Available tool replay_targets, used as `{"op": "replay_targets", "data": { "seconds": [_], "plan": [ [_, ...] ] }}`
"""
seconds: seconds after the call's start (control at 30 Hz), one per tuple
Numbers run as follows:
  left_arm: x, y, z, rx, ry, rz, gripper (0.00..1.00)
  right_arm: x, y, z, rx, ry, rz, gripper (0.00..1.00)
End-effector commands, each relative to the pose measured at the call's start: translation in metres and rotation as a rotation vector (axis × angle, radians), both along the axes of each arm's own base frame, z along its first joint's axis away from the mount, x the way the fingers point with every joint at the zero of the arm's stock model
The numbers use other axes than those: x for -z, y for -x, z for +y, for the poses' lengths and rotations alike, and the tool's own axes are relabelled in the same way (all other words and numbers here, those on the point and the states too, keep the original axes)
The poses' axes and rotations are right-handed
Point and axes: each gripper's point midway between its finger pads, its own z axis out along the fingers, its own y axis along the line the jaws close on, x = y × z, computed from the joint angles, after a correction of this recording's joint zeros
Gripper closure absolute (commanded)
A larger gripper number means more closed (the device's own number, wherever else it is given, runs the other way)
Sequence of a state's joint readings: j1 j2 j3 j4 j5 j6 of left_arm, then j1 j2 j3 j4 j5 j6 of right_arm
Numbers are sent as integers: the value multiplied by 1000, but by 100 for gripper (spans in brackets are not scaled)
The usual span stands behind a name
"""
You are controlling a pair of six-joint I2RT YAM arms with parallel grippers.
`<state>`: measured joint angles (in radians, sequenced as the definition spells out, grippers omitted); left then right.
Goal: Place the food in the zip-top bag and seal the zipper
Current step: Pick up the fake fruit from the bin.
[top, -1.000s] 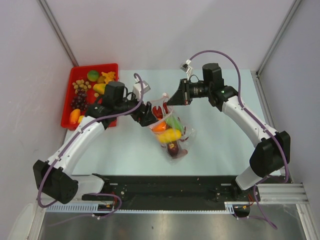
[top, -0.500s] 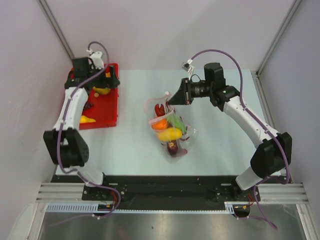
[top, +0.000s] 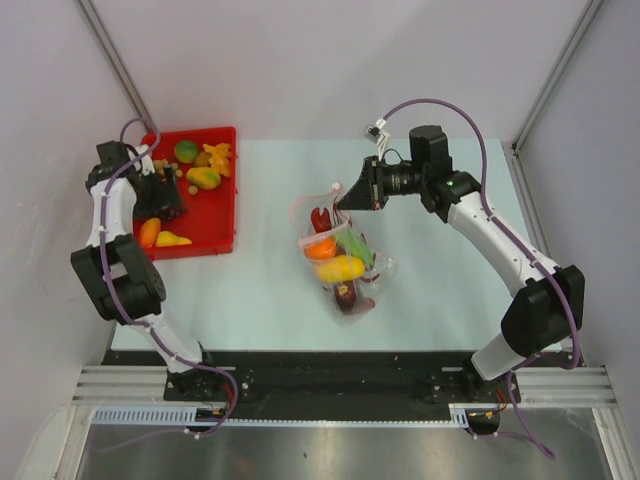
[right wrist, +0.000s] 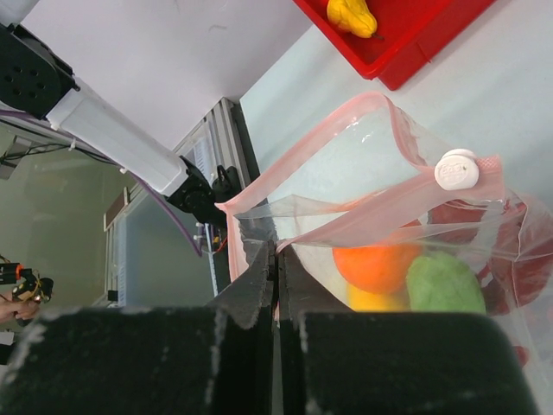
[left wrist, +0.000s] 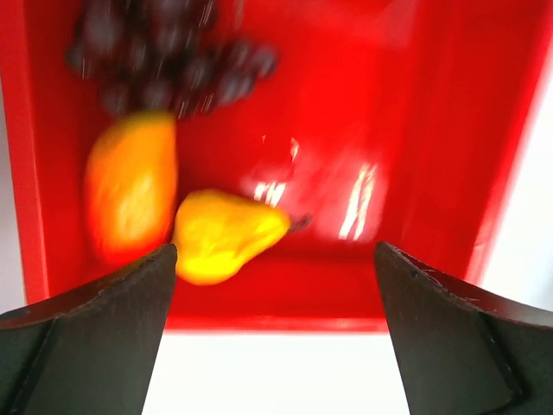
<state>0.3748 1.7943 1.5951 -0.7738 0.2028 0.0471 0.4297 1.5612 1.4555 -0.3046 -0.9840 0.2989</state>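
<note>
Partly done. The bag (top: 378, 272) lies mid-frame on the surface (top: 450, 290), holding orange, yellow, green and purple food (top: 338, 268). The right jaws pinch its mouth edge, holding it open, and the zipper (right wrist: 371, 207) is unsealed. The left jaws, spread wide, hover over a pear (left wrist: 226, 233) in the tray (top: 218, 215) at upper left, where more food lies.

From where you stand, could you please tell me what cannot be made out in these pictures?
- Grape bunch: left wrist view, blurred and cut by the top edge.
- Zip-top bag, lower contents: right wrist view, hidden behind the right hand, cut by the right edge.
- Red tray, left side: top view, covered by the left arm.
</note>
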Motion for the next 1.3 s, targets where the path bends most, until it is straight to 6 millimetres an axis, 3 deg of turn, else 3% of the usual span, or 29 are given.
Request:
{"op": "replay_targets", "data": {
  "seconds": [0.0,0.17,0.3,0.53,0.77,1.1,1.27],
  "plan": [
    [12,41,8,24,-43,122,2,-28,2,-1,-14,-45,-101,100],
    [31,47,12,4,-33,176,6,-25,0,0,-19,-43,-93,100],
    [60,50,11,-31,3,240,5,-23,0,-1,-20,-43,-90,100],
    [89,43,19,-73,-5,276,9,-25,-2,-4,-16,-46,-90,100],
    [95,29,18,-83,4,248,19,-21,-4,-5,-8,-36,-79,100],
    [99,1,11,-43,-8,234,18,-19,-8,-2,0,-43,-60,100],
    [85,-6,7,-20,6,188,36,-20,-8,-2,6,-40,-62,100]
  ]
}}
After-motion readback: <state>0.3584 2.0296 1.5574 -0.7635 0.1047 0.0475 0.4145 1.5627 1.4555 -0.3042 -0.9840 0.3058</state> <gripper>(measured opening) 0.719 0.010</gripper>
